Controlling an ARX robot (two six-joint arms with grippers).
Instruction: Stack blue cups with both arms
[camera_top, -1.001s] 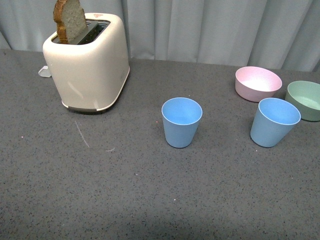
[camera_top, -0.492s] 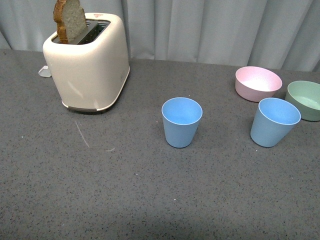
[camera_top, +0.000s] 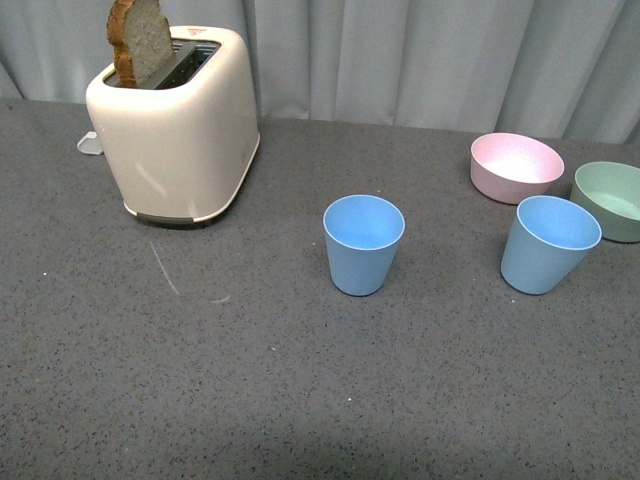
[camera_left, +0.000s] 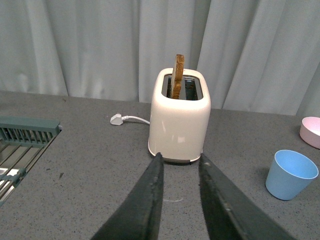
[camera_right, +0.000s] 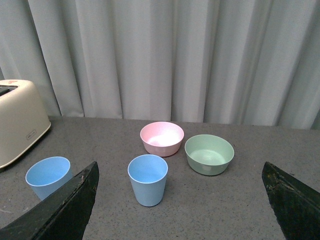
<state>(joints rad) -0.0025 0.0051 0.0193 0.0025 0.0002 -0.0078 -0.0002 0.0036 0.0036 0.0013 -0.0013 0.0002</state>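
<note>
**Tools idle, cups unmoved**

The left tool (camera_left: 181, 159) is parted only narrowly and grips nothing. The right tool (camera_right: 180, 167) gapes wide, also empty. Neither shows in the front view. Over the last second nothing on the counter (camera_top: 300, 400) has shifted. The centre cup (camera_top: 363, 245) stands upright, and the right cup (camera_top: 548, 245) is well apart at its 3 o'clock, near the pink bowl (camera_top: 515, 165). The toaster (camera_top: 175, 125) sits at 10 o'clock. To my eye stacking hasn't begun, and both arms have yet to reach in.

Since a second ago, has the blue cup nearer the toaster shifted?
No. In the front view that blue cup stands in the same spot, with the same gaps to the toaster and the pink bowl.
</note>
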